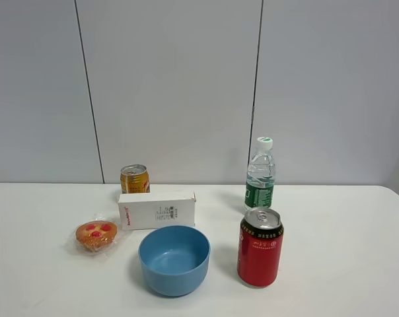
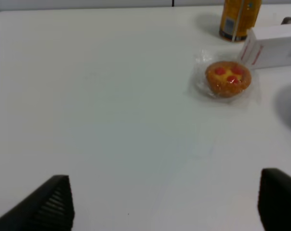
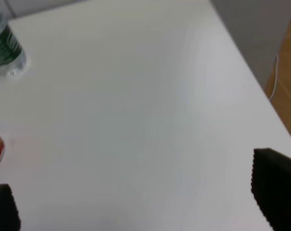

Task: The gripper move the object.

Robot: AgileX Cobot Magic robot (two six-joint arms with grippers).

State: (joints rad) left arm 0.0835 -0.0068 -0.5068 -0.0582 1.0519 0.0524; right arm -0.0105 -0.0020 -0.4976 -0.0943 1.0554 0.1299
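White cardboard, the object lies on the surface behind the blue bowl, hiding the gold can's base. Both my left gripper and right gripper gape wide, empty, tips cropped.

wall: pale grey panels, dark seams | table: white | floor: orange-brown strip

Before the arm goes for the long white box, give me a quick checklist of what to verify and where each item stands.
1. Long white cardboard box lying flat, top clear: ok.
2. Left gripper open, holding nothing: ok.
3. Right gripper open, holding nothing: ok.
4. Gold can right behind the box; gap between them: cannot tell.
5. Blue bowl in front of the box, crowding that side: not ok.
6. Wrapped orange pastry right up against the box end: not ok.
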